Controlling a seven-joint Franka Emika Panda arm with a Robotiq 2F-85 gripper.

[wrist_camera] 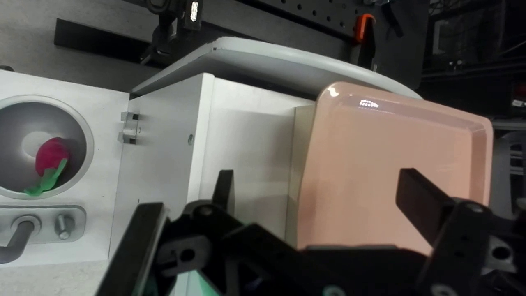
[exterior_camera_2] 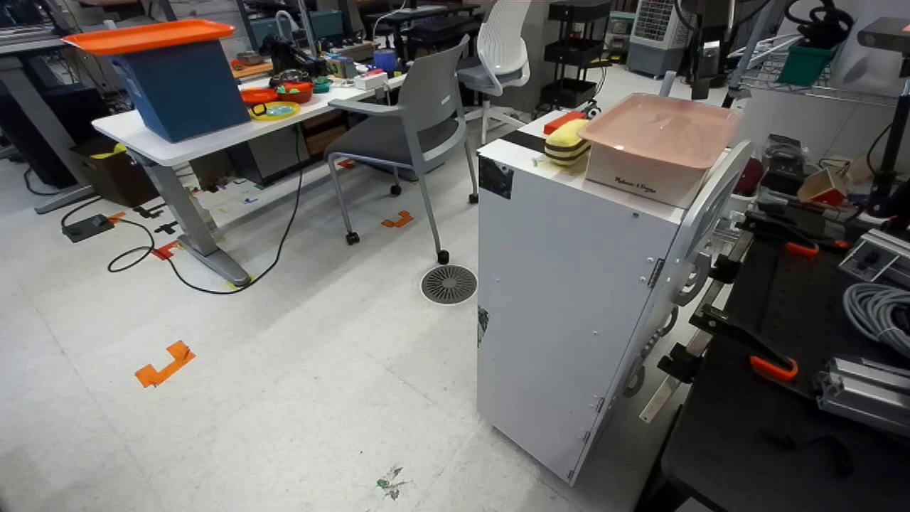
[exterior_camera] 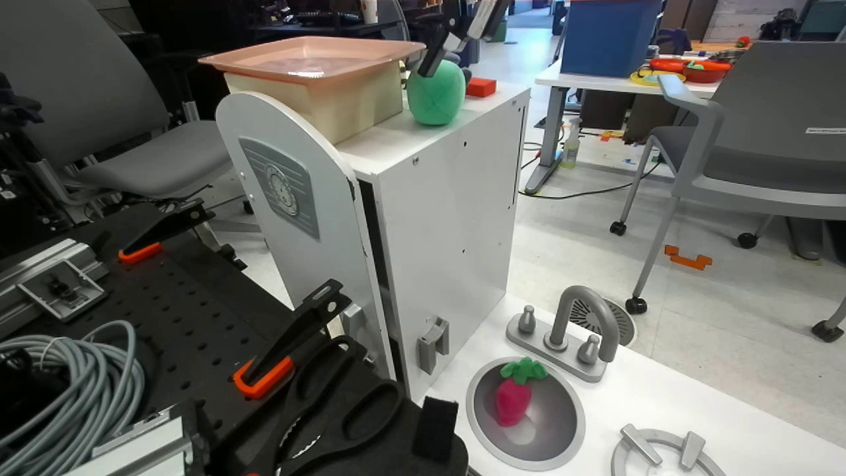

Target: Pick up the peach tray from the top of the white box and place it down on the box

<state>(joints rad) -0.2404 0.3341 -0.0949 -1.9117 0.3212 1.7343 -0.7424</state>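
The peach tray (exterior_camera: 310, 56) (exterior_camera_2: 665, 128) (wrist_camera: 382, 172) lies on a cream-coloured container (exterior_camera: 367, 99) (exterior_camera_2: 636, 171), like a lid. That container stands on top of the tall white box (exterior_camera: 443, 198) (exterior_camera_2: 569, 284) (wrist_camera: 242, 135). My gripper (wrist_camera: 318, 176) is open, and nothing is between its fingers. In the wrist view one finger appears over the tray's surface and the other over the white box top, so the tray's near rim runs between them. In an exterior view the gripper (exterior_camera: 456, 51) hangs beside the tray, above the green round object; its upper part is cut off.
The green round object (exterior_camera: 436, 92), a red block (exterior_camera: 480, 86) and a yellow striped plush (exterior_camera_2: 567, 142) share the white box top. A curved panel (exterior_camera: 291, 165) rises at one end. Below are a faucet (exterior_camera: 585, 317) and a sink (exterior_camera: 568, 430) holding a pink toy (exterior_camera: 512, 401).
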